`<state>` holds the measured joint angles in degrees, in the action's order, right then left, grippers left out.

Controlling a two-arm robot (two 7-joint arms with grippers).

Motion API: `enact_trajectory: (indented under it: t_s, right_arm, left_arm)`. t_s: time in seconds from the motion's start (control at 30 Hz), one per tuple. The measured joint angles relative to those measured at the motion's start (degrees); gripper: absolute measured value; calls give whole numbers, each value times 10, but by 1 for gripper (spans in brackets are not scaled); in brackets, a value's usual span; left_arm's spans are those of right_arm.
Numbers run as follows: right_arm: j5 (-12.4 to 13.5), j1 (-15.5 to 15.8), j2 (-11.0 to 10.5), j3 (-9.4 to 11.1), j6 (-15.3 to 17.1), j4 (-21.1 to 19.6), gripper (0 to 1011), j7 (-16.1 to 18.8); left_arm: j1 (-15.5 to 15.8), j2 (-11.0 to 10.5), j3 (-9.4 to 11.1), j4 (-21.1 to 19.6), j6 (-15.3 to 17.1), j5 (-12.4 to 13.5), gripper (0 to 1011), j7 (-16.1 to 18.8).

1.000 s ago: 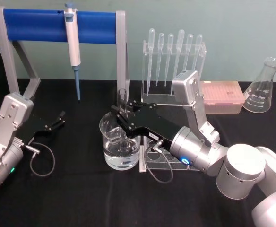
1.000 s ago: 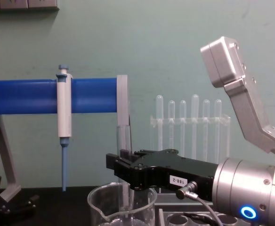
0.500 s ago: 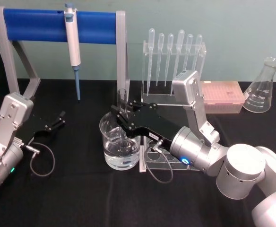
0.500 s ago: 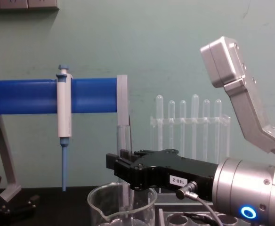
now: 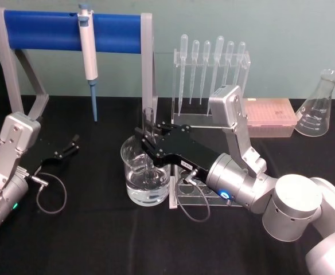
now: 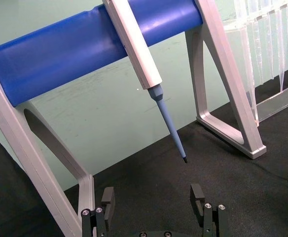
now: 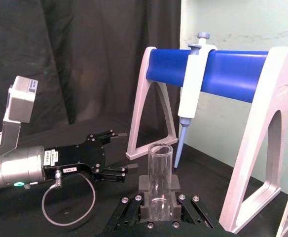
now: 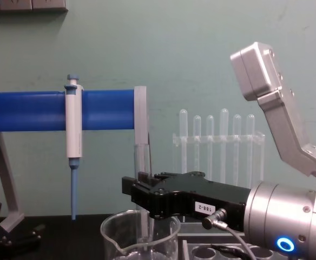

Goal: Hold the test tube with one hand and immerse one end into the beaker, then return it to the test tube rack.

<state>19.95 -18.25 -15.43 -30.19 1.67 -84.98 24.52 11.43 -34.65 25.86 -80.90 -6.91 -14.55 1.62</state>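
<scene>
Over black cloth (image 5: 98, 240), right hand (image 5: 148, 139) grips test tube (image 5: 148, 119) upright, dipping into beaker (image 5: 135, 195).

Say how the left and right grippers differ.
The right gripper is shut on the test tube, holding it upright in the beaker; the left gripper is open and empty. The right reaches over the beaker; the left sits by the pipettor stand. Both are black.

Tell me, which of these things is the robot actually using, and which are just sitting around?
In use: test tube, held by the right end effector with its lower end in the beaker; test tube rack beside the beaker.

Lying about: pipettor on its blue stand, pipettes, flask, pink tip box, left end effector parked open at the table's left.
</scene>
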Motion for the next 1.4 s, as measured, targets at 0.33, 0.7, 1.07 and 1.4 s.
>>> enact_trajectory:
  t_s: [0.33, 0.7, 1.07, 1.4]
  right_arm:
    - [0, 0, 0, 0, 0, 0, 241, 0]
    - [0, 0, 0, 0, 0, 0, 241, 0]
    - [0, 0, 0, 0, 0, 0, 242, 0]
    - [0, 0, 0, 0, 4, -3, 241, 1]
  left_arm:
    - [0, 0, 0, 0, 0, 0, 1000, 0]
    - [0, 0, 0, 0, 0, 0, 1000, 0]
    - [0, 0, 0, 0, 0, 0, 1000, 0]
    - [0, 0, 0, 0, 0, 0, 1000, 0]
